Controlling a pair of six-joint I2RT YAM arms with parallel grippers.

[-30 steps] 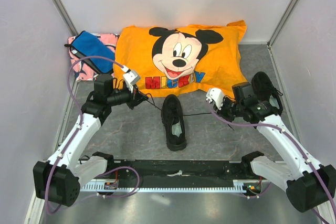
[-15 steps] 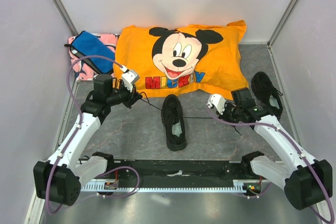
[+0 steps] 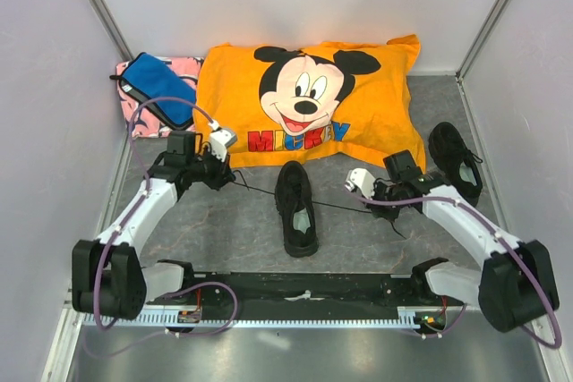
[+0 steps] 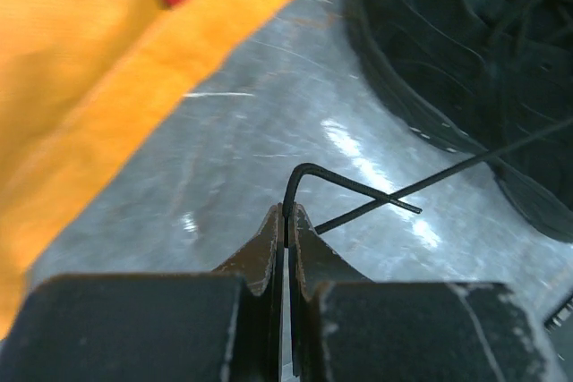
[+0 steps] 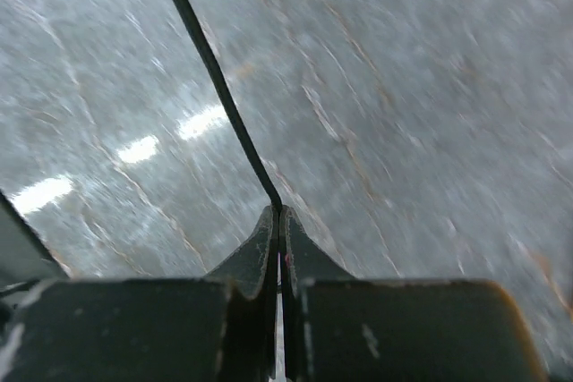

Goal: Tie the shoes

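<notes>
Your centre shoe (image 3: 295,207) lies on the grey table (image 3: 215,221) just in front of the orange pillow (image 3: 304,96). Its toe points toward the pillow and its opening toward the arm bases. The left lace (image 3: 258,187) runs out from it to your left, and the right lace (image 3: 338,205) runs out to your right. Both are stretched nearly straight.

Your left end effector (image 4: 285,221) is clenched on the left lace, pinching it at a sharp bend where the short end crosses the long strand, near the pillow's edge. Your right end effector (image 5: 277,219) is clenched on the right lace, which runs taut away from its tips over bare table.

The second shoe (image 3: 455,160) sits apart near the right wall, beyond your right arm and close to the pillow's corner. In the far left corner, a blue pouch (image 3: 154,87) rests on a pink cloth (image 3: 186,67) beside the pillow.
</notes>
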